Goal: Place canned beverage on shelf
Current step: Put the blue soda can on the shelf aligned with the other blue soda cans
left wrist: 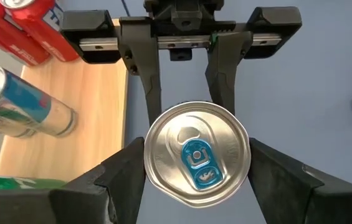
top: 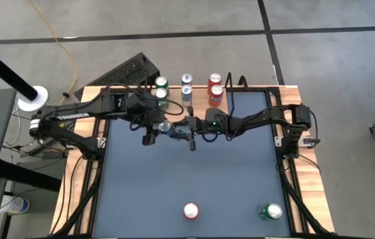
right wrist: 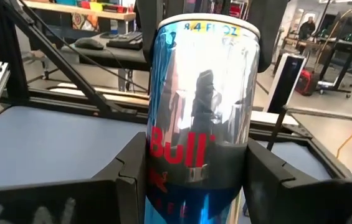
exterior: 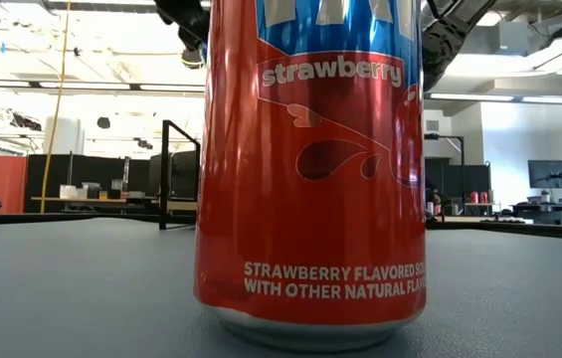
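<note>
Near the back middle of the dark grey table [top: 187, 179], both grippers meet on one slim silver-and-blue can [top: 167, 127]. From the left wrist view, the left gripper [left wrist: 195, 171] has a finger on either side of the can's silver top with its blue pull tab, opening to let go of it, while the right arm's two fingers [left wrist: 149, 74] reach in from the far side and touch the same can. From the right wrist view, the right gripper [right wrist: 195, 180] clamps that can's body between its dark fingers, the can standing upright against them. So the can is passing from the left arm to the right, held just in front of the shelf [top: 194, 89], a light-wood board at the table's rear edge. On the shelf stand two green cans [top: 162, 88], two silver-and-blue cans [top: 186, 87] and two red cans [top: 215, 88], paired in short rows. Closer to the front edge of the table, well apart from the arms, a red strawberry can [top: 191, 211] stands upright and fills the low view, and a green can [top: 271, 212] sits off to its right.
</note>
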`<state>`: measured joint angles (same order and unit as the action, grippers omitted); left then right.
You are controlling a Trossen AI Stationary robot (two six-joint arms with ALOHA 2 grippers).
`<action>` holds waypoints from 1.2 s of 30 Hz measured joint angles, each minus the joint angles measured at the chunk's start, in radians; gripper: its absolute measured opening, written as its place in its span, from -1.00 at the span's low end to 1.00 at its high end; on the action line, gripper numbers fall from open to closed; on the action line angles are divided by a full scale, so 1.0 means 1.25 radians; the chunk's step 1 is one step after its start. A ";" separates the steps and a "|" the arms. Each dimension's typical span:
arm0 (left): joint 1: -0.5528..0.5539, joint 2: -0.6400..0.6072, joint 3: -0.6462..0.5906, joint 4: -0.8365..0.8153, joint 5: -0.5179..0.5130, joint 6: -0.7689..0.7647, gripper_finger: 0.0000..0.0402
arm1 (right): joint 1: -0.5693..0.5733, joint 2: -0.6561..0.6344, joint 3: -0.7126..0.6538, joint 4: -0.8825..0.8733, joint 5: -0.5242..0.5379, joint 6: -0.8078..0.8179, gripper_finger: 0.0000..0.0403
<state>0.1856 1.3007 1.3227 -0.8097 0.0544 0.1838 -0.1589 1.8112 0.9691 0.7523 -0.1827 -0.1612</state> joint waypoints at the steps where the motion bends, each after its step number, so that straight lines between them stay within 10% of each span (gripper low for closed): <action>1: 0.000 0.002 0.000 0.000 0.001 0.003 0.18 | 0.000 0.000 0.000 -0.004 0.000 0.000 -0.15; 19: 0.003 -0.125 -0.012 0.024 -0.152 0.004 0.41 | -0.069 0.003 -0.074 0.101 0.002 0.048 -0.15; 36: -0.249 -0.619 -0.704 0.663 -0.083 -0.062 0.34 | -0.045 0.022 -0.173 0.394 0.224 0.022 -0.15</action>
<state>-0.1254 0.5275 0.4432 0.0191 -0.0487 0.1060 -0.2154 1.8393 0.7527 1.2442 0.0977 -0.1342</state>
